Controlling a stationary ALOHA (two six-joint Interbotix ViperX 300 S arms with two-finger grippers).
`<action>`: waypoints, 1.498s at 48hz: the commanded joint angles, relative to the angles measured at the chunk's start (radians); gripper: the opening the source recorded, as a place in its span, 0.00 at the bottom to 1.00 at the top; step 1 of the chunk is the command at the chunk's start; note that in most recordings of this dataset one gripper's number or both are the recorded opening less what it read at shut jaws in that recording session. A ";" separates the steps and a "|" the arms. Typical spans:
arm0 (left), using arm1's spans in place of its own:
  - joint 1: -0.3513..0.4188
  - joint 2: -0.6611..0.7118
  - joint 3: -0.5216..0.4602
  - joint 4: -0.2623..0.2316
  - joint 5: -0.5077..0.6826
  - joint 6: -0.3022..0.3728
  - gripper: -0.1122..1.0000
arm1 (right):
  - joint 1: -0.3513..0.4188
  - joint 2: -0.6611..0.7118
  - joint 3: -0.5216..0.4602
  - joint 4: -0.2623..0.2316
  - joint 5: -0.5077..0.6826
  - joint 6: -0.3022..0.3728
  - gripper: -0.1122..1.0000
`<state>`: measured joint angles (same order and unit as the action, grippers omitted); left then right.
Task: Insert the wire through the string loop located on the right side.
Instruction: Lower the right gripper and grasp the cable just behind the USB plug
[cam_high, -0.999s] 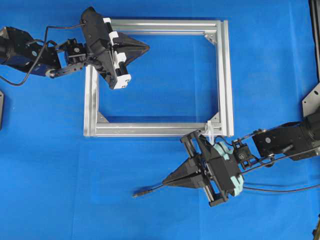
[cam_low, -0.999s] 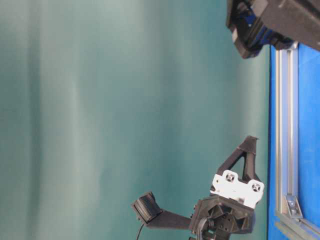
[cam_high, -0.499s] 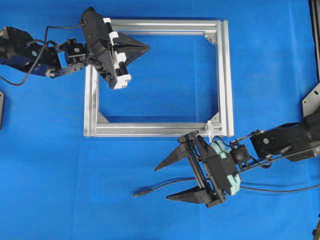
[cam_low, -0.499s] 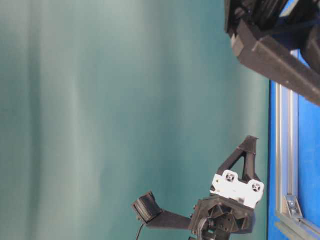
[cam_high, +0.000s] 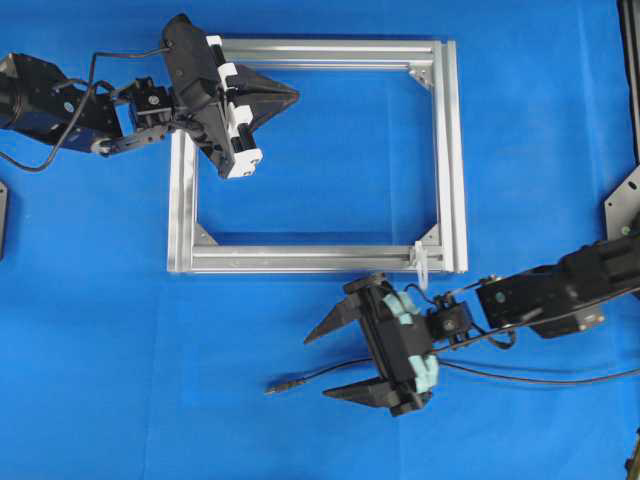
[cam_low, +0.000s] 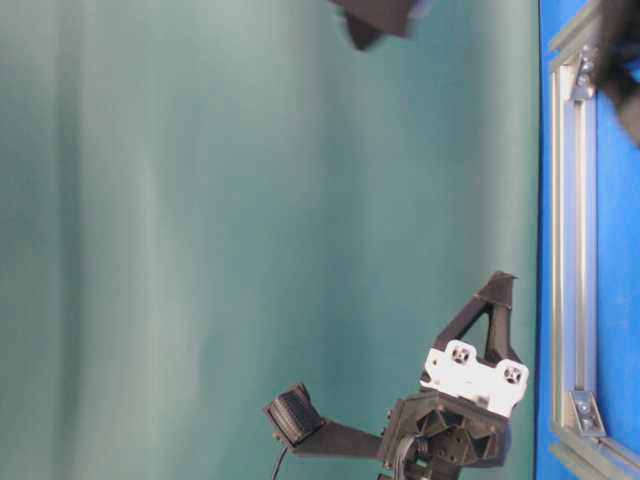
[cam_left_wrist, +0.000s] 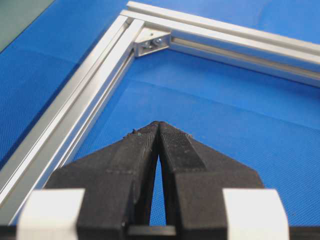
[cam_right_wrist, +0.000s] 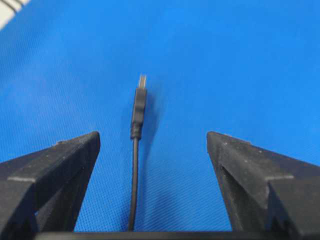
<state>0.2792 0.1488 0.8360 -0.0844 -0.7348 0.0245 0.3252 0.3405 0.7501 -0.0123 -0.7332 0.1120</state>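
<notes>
Right gripper (cam_high: 335, 363) fingers are spread wider than before, wire (cam_high: 310, 377) still lying on bench (cam_high: 120, 350); left gripper (cam_high: 290, 96) fingers remain clenched, empty.

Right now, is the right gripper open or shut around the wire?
Open. The right gripper has its fingers spread wide, the wire lying untouched between them on the blue table.

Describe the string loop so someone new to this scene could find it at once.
Start at the silver frame on the blue table and follow its near bar to the right-hand corner. The string loop is the tiny whitish strip crossing that bar and hanging off its outer edge; unlike the corner brackets, it is thin, pale and non-metal.
</notes>
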 joint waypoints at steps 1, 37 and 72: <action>0.002 -0.031 -0.015 0.002 -0.005 0.000 0.10 | 0.005 0.011 -0.029 0.011 -0.009 0.008 0.83; 0.005 -0.032 -0.014 0.002 -0.005 0.000 0.10 | 0.005 0.048 -0.049 0.032 -0.003 0.008 0.25; 0.005 -0.031 -0.012 0.002 -0.005 0.000 0.10 | 0.003 -0.072 -0.063 0.031 0.107 0.009 0.08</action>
<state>0.2823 0.1488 0.8360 -0.0859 -0.7348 0.0245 0.3267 0.3359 0.7133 0.0169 -0.6611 0.1197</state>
